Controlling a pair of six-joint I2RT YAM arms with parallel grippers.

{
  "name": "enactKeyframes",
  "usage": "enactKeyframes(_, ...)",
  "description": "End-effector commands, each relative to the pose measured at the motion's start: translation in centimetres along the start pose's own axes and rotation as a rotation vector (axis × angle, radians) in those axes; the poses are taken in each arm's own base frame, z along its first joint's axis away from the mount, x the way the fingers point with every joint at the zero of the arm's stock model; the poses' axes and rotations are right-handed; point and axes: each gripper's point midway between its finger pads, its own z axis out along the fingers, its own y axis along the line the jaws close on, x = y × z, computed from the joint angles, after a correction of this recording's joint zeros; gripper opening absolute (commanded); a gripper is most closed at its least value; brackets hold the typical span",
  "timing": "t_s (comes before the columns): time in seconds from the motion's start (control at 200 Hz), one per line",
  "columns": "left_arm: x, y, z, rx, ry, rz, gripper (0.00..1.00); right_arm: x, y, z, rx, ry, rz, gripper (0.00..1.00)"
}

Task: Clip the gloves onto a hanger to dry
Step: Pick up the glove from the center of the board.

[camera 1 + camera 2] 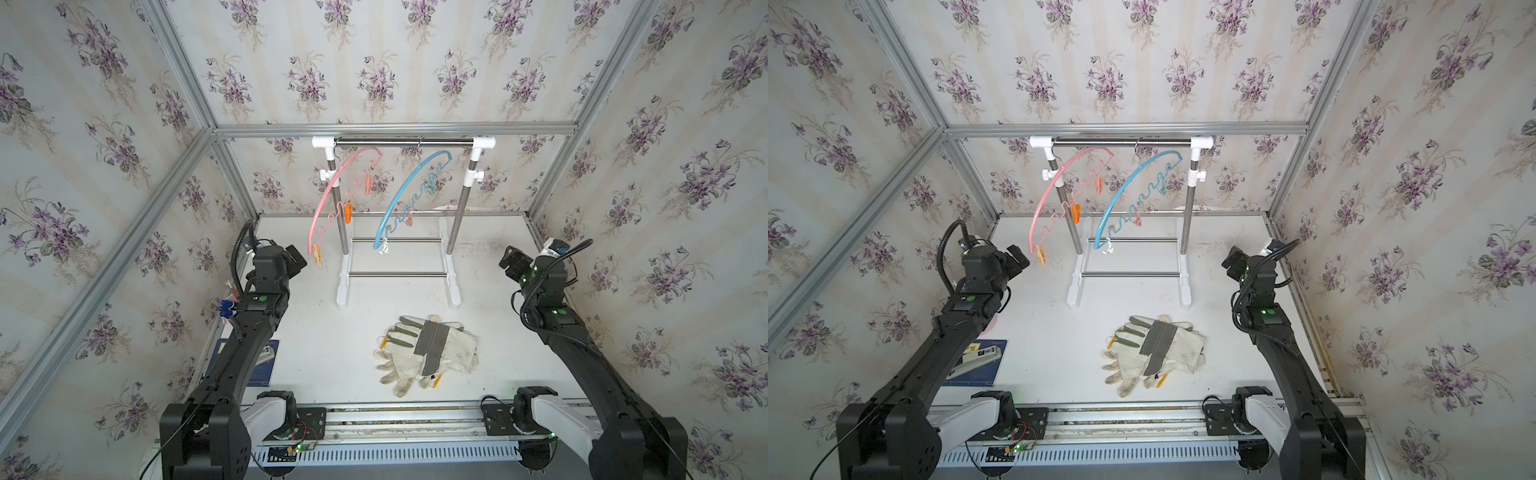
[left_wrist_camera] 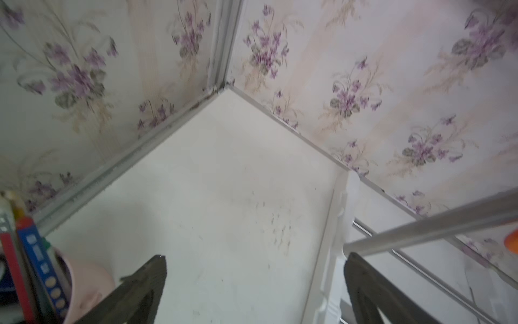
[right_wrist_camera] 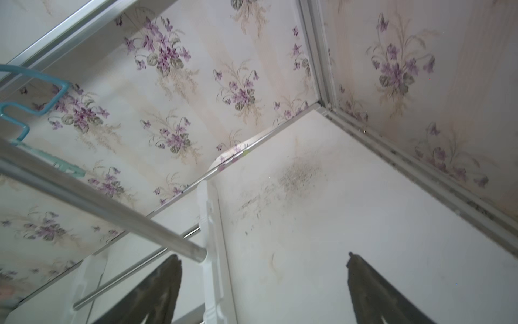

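- Walls (image 1: 374, 62): I see violet-flower wallpaper set in an aluminium frame.
- Desk (image 1: 316, 332): white, with dark scuffs near the far corners.
- Rack (image 1: 403, 142): stands at the rear centre of the desk. A pink hanger (image 1: 332, 187) and a blue hanger (image 1: 399, 195) hang from its bar and carry clips (image 1: 348, 212).
- Gloves (image 1: 428, 353): one overlapping heap lying flat in front of the rack, nearer the right arm. The top canvas glove's long axis runs across the desk, green-patched fingers toward the left arm, cuff toward the right.
- Left claw (image 2: 256, 256): I read wide, empty.
- Right claw (image 3: 263, 256): wide, empty.
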Motion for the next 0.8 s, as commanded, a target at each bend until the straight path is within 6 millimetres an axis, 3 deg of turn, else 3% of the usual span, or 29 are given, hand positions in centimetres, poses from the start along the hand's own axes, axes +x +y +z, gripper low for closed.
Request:
enactKeyframes(0.0,4.5,-1.9,-2.6,0.109,0.171,0.021,1.00,5.3,0.2,-2.8,-0.043,0.264,0.070,0.91)
enactKeyframes(0.105,6.7,-4.7,-6.3,0.252,0.203,0.164,1.00,8.4,0.5,-5.0,-0.049,0.439,0.080,0.88)
enactKeyframes(0.205,9.4,-6.9,-9.7,0.424,0.277,0.265,1.00,11.0,-0.5,-6.7,-0.007,0.568,0.080,0.87)
enactKeyframes(0.31,12.4,-7.3,-12.1,0.498,0.374,0.337,1.00,13.3,-1.0,-8.2,0.002,0.683,0.098,0.85)
enactKeyframes(0.425,14.3,-7.9,-13.6,0.553,0.423,0.328,1.00,16.0,-1.3,-9.4,-0.002,0.810,0.130,0.82)
enactKeyframes(0.565,16.1,-9.9,-14.7,0.634,0.451,0.345,1.00,19.4,-1.6,-10.3,-0.020,0.940,0.189,0.75)
enactKeyframes(0.794,19.5,-13.7,-16.3,0.662,0.436,0.632,1.00,22.5,-2.3,-11.0,-0.035,1.035,0.223,0.72)
